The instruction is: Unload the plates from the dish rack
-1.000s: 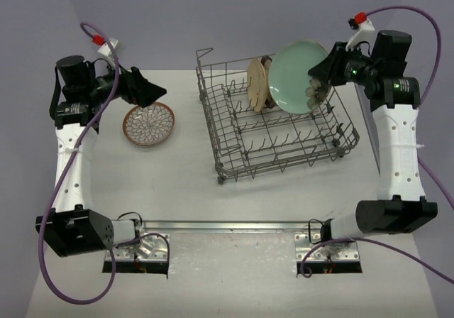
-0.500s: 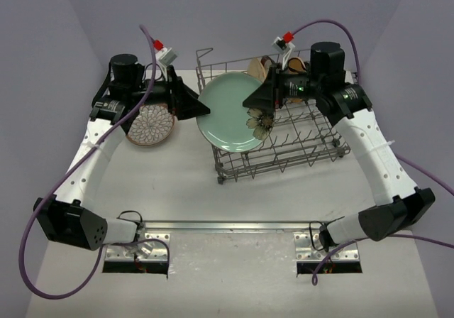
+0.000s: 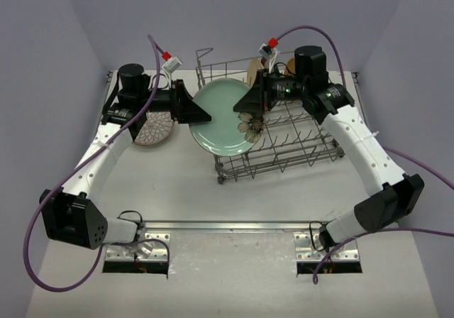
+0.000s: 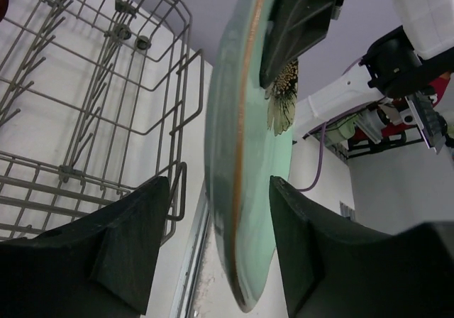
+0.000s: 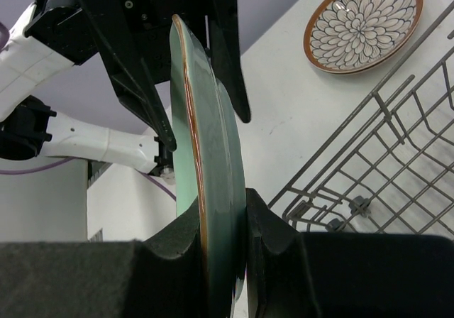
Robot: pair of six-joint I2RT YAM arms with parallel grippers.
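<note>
The mint green plate (image 3: 220, 123) is hanging in the air at the centre of the top view, over the left edge of the dish rack (image 3: 312, 144), with an arm at each side of it.

What is worrying me is the handover. If the right arm were letting go before the left had a firm bite, the plate would be dropping onto the rack's wire rim or the counter (image 3: 184, 190) below. A glazed rim is probably slick, so a shallow pinch could slip. If the left jaws were squeezing off-centre while the right is clamped, the two arms could be twisting the plate against each other. The floral patterned plate (image 3: 154, 128) is lying on the counter under the left arm, so a low swing that way could knock it.

The right gripper (image 5: 221, 218) is clenching the plate's rim, one finger pressing on each face. The left gripper (image 4: 218, 190) is straddling the opposite rim. Its jaws are standing apart, with a clear gap on one side, so they are not gripping yet.

Tan plates (image 3: 254, 69) are standing at the rack's far end.
</note>
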